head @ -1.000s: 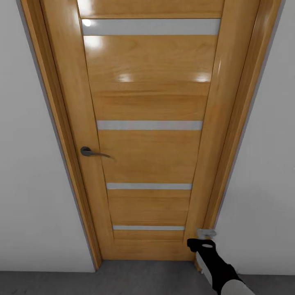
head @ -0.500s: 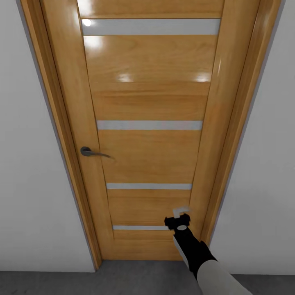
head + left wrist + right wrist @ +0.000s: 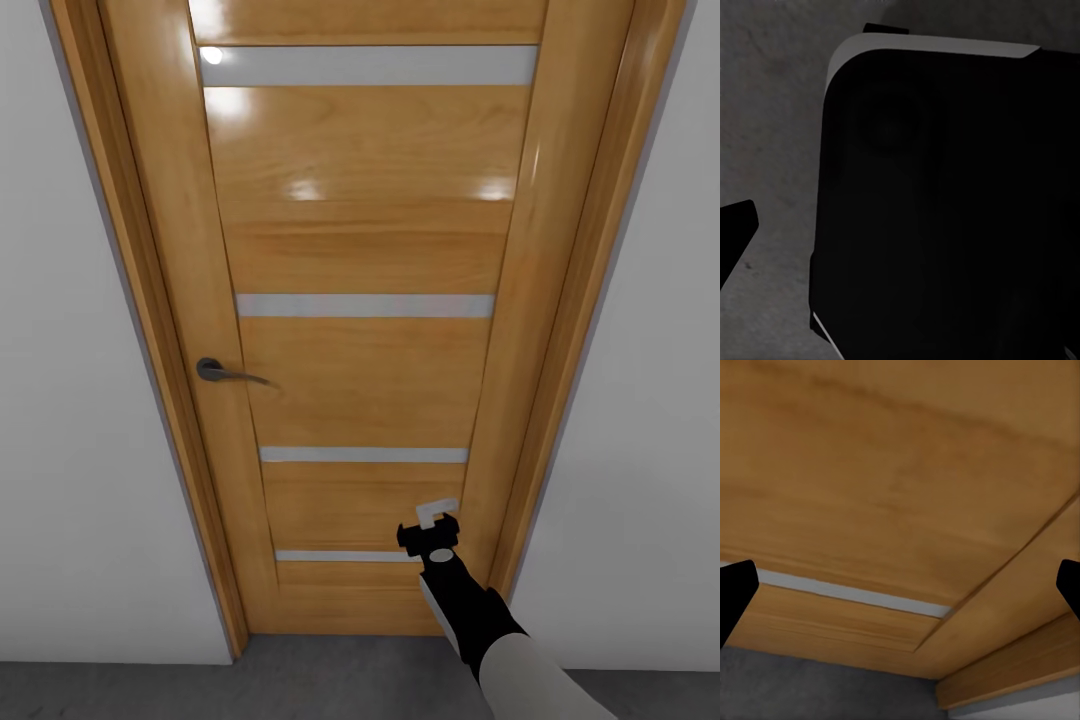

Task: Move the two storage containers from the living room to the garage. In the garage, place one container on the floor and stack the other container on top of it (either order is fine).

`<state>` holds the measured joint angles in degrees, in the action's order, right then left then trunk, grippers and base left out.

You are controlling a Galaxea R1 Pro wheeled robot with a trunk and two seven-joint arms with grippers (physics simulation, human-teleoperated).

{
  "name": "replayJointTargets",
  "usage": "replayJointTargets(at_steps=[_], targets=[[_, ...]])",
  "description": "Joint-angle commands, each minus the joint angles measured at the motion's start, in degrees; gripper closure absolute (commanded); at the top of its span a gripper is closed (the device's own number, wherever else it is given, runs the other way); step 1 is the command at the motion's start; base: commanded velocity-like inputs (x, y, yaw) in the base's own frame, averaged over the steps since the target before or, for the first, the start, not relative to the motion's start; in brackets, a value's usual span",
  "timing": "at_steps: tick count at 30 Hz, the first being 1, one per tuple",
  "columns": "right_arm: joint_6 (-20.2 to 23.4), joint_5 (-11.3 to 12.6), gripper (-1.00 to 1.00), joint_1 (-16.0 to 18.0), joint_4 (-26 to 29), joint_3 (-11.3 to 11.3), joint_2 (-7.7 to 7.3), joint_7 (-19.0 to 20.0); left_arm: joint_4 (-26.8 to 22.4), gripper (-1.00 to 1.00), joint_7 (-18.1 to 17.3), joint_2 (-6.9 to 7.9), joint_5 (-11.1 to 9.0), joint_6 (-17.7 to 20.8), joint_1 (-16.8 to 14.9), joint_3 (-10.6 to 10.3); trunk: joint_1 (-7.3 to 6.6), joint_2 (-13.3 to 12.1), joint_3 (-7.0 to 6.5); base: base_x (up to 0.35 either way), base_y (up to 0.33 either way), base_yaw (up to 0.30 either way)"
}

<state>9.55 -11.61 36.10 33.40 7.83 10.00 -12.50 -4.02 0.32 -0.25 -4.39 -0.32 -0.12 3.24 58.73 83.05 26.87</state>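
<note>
Head view: robot faces a closed wooden door at close range.
Right end effector [image 3: 432,527]: raised on a black forearm toward the lower right part of the door; fingers spread apart in the right wrist view, one dark tip [image 3: 733,589] at each side edge, nothing between them.
Left end effector: one dark finger tip [image 3: 735,225] visible in the left wrist view; spread cannot be told.
Dark body [image 3: 945,210]: black rounded housing with a pale edge, just beside that tip.
Door [image 3: 360,240]: glossy orange-brown wood with four pale horizontal strips; long axis upright.
Handle [image 3: 225,373]: grey lever on the door's left side, well apart from the right end effector.
Walls [image 3: 60,450]: plain white, either side of the frame.
Floor [image 3: 330,680]: dark grey, matte, at the door's foot.
</note>
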Motion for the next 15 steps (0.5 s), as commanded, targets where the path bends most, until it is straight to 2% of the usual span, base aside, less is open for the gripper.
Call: replayJointTargets(at_steps=[1,6,9,13,14,15], targets=[[0.56,-0.64,-1.00,0.02,0.10,0.15,0.00,-0.30,-0.02,-1.00,0.03,-0.04,-0.44,-0.03,0.00,0.27,0.00,0.03,0.06,0.000,0.000,0.000],[0.21,-0.94,-1.00,0.02,0.19,0.92,0.00,-0.44,-0.06,-1.00,0.03,-0.08,-0.44,-0.03,-0.02,0.27,0.00,0.03,0.06,0.000,0.000,0.000],[-0.85,-1.00,-1.00,0.02,0.24,3.40,0.00,-0.14,-0.08,-1.00,0.03,-0.09,-0.44,-0.03,-0.01,0.27,0.00,0.03,0.06,0.000,0.000,0.000],[-4.24,-1.03,-1.00,0.02,0.26,9.79,0.00,0.44,-0.10,-1.00,0.03,-0.10,-0.44,-0.03,-0.02,0.27,0.00,0.03,0.06,0.000,0.000,0.000],[-5.30,-1.04,-1.00,0.02,0.26,12.09,0.00,0.67,-0.11,-1.00,0.03,-0.10,-0.44,-0.03,-0.02,0.27,0.00,0.03,0.06,0.000,0.000,0.000],[-5.78,-1.04,-1.00,0.02,0.28,13.16,0.00,0.80,-0.11,-1.00,0.03,-0.10,-0.44,-0.03,-0.01,0.27,0.00,0.03,0.06,0.000,0.000,0.000]])
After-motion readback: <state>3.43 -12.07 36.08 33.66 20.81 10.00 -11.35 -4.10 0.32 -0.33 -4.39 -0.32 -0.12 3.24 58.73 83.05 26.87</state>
